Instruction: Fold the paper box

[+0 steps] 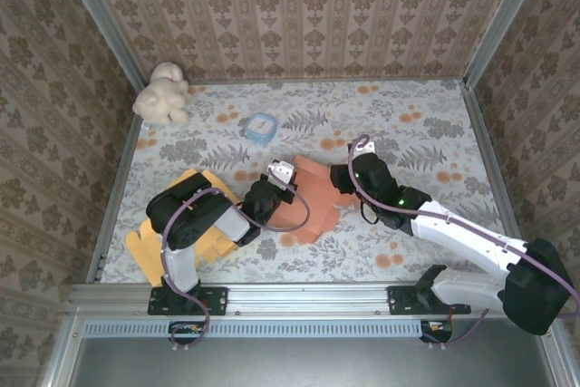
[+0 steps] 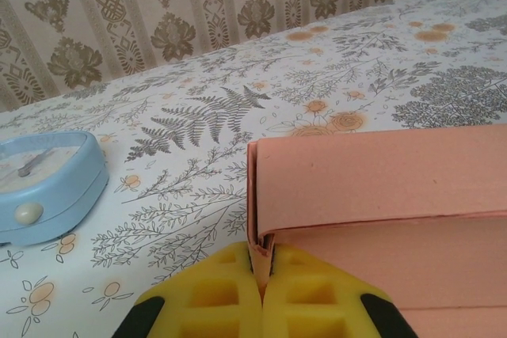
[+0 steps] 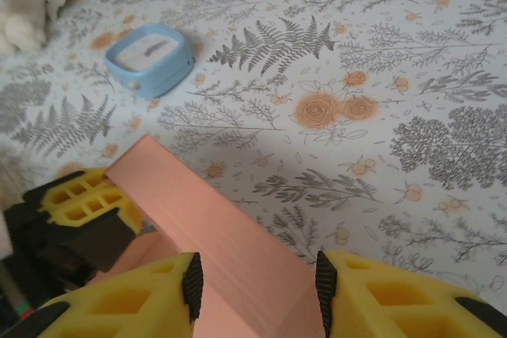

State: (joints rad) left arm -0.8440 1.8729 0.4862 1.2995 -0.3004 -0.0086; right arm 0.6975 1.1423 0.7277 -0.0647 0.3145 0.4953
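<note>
We are clamping our left gripper (image 2: 261,268) tight on the paper box (image 2: 380,184), at a corner of its raised wall. Our right gripper (image 3: 255,281) is hanging partly open above that same wall. The paper box is lying in the middle of the table (image 1: 426,133), near a blue timer (image 1: 260,127).

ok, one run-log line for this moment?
left hand: shut on paper box edge | right hand: open, above raised flap | stage: fold unfinished
</note>
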